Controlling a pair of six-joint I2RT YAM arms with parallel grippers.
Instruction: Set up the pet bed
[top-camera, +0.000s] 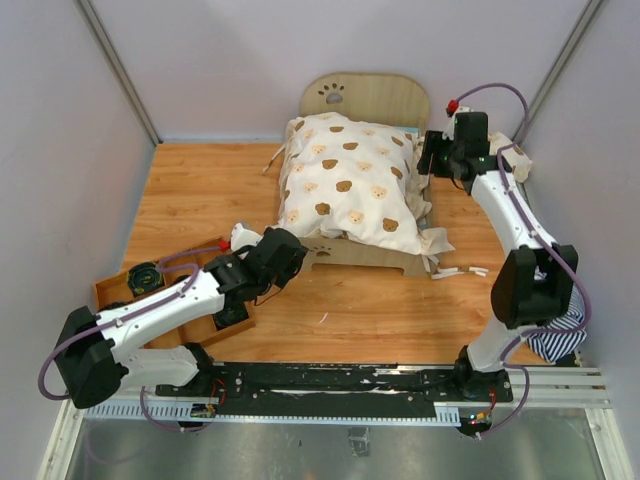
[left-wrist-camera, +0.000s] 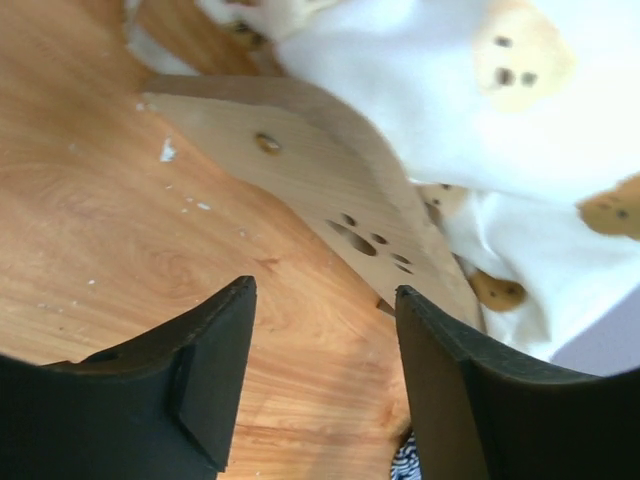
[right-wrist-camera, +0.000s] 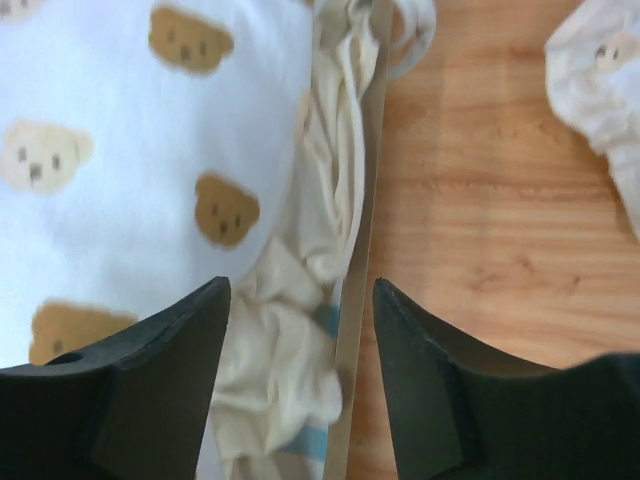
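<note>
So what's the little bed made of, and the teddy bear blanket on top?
The pet bed frame looks like thin, light plywood, unpainted and matte: wood grain shows and a paw print is cut through it. The bear-print cover looks like soft fabric, maybe cotton: it wrinkles and bunches at the edges.

The tabletop (top-camera: 200, 190) is a warm orange-brown wood-grain board, its grain running left to right. Three plain, pale lavender-grey panels enclose it: a back wall (top-camera: 250, 60), a left wall (top-camera: 50, 150) and a right wall (top-camera: 600, 170). A slim grey metal post (top-camera: 118, 70) slants up at each rear corner. Beyond the near edge lies a brushed metal sheet (top-camera: 300, 450). The light is soft and even, casting only faint shadows. Seen close, small white flecks (left-wrist-camera: 167, 151) dot the wood.
</note>
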